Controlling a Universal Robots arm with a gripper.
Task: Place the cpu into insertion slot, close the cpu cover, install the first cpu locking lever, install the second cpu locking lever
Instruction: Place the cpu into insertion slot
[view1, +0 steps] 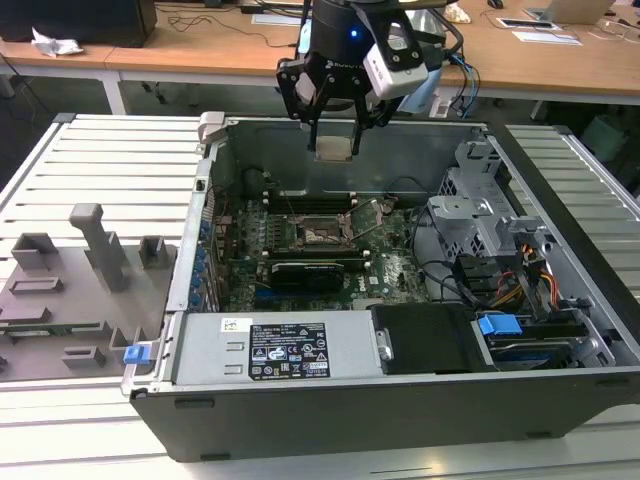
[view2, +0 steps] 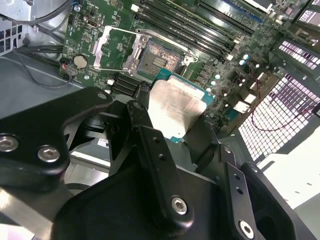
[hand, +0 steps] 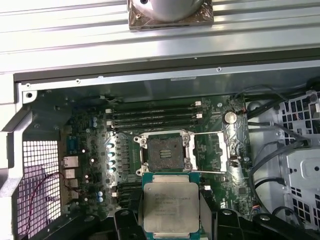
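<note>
My gripper (view1: 334, 128) hangs over the back part of the open computer case (view1: 200, 240), shut on the cpu (view1: 333, 149). The cpu is a flat square chip with a silvery top and green edge, held level between the black fingers (view2: 142, 127) in both wrist views (hand: 170, 207). Below it and apart from it lies the insertion slot (hand: 162, 152), a bare dark pin field in a metal rim on the green board (view1: 322, 234). The cpu cover (hand: 212, 149) is swung open and lies flat beside the slot (view2: 112, 47), with thin wire levers raised around it.
Long memory slots (hand: 155, 116) run beside the socket. A black card (view1: 305, 270) sits on the board in front of it. A power supply (view1: 270, 350) and a metal drive cage (view1: 480, 210) fill the case's near and right sides. A grey fixture tray (view1: 80, 290) lies outside, on the exterior view's left.
</note>
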